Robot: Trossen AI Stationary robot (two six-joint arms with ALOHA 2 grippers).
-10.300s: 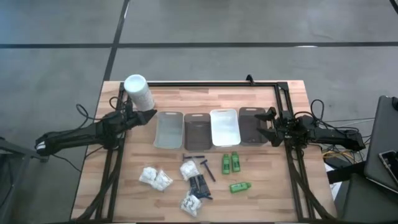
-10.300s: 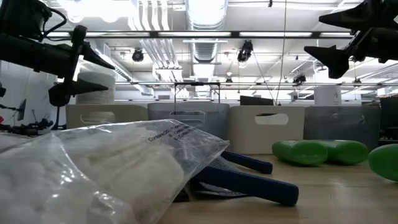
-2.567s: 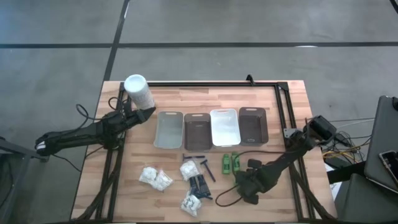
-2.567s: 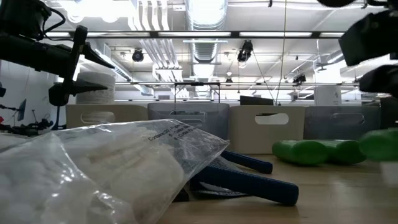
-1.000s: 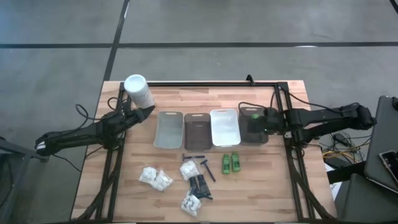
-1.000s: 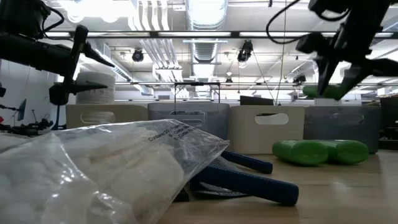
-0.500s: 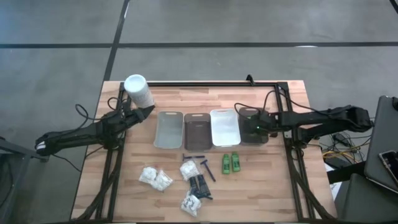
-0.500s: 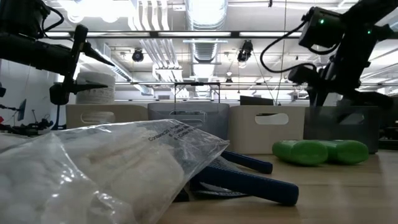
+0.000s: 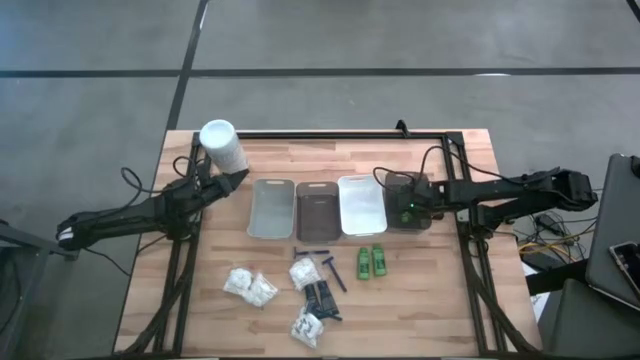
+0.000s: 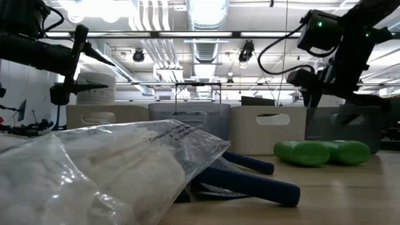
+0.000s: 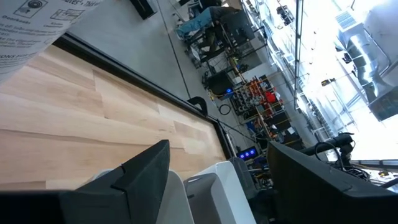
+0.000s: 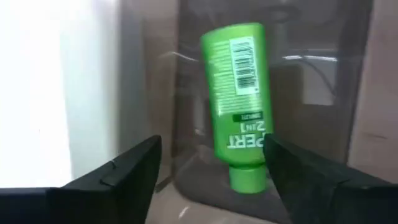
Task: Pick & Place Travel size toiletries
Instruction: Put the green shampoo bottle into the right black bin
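My right gripper [image 9: 402, 207] is open and low inside the dark brown tray [image 9: 408, 177], the rightmost of the trays. In the right wrist view a green bottle [image 12: 239, 99] lies in that tray [image 12: 348, 74] just past my spread fingers, cap toward the camera. Two more green bottles [image 9: 371, 261] lie side by side on the table nearer than the trays. White packets [image 9: 250, 286], blue razors [image 9: 334, 271] and black sachets [image 9: 320, 297] lie near the near edge. My left gripper [image 9: 240, 183] waits open beside the white cylinder [image 9: 222, 147].
Four trays stand in a row: grey [image 9: 271, 208], brown [image 9: 318, 210], white [image 9: 361, 204] and dark brown. A black frame rail [image 9: 330, 135] runs along the far edge and down the right side [image 9: 465, 240]. In the low view a packet [image 10: 100, 175] fills the foreground.
My right gripper, which held a green bottle above the dark brown tray, has moved slightly toward the table's left and gone down into the tray. The bottle now lies in the tray, free of the fingers.
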